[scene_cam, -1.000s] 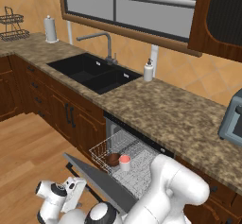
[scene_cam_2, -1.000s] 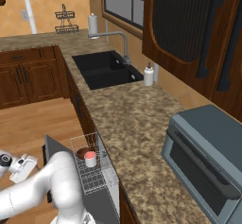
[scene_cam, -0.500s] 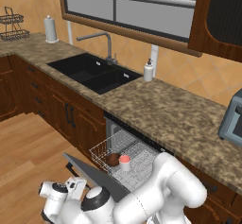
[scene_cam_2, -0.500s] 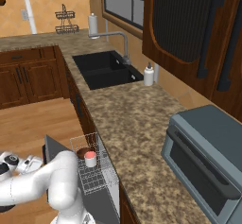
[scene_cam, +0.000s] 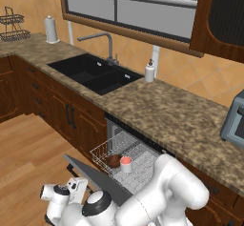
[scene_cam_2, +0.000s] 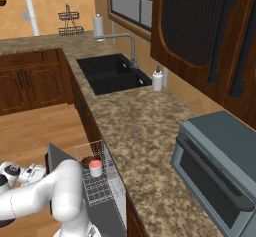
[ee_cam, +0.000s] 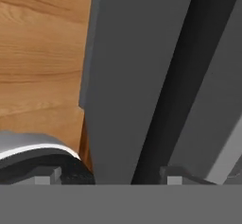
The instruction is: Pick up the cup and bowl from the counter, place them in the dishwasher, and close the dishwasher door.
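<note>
We see the cup (scene_cam: 126, 163) and the bowl (scene_cam: 113, 160) touching in the white rack (scene_cam: 106, 147) of the dishwasher (scene_cam: 143, 165), at lower centre. Its door (scene_cam: 97, 176) hangs partly lowered. The gripper (ee_cam: 108, 175) sits close against the door's black handle (ee_cam: 175, 86); we cannot tell how its jaws stand.

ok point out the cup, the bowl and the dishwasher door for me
cup (scene_cam: 126, 163), left base view, on its white side wall
bowl (scene_cam: 113, 160), left base view, on its dark inside
dishwasher door (ee_cam: 137, 76), hand view, on the flat grey panel
</note>
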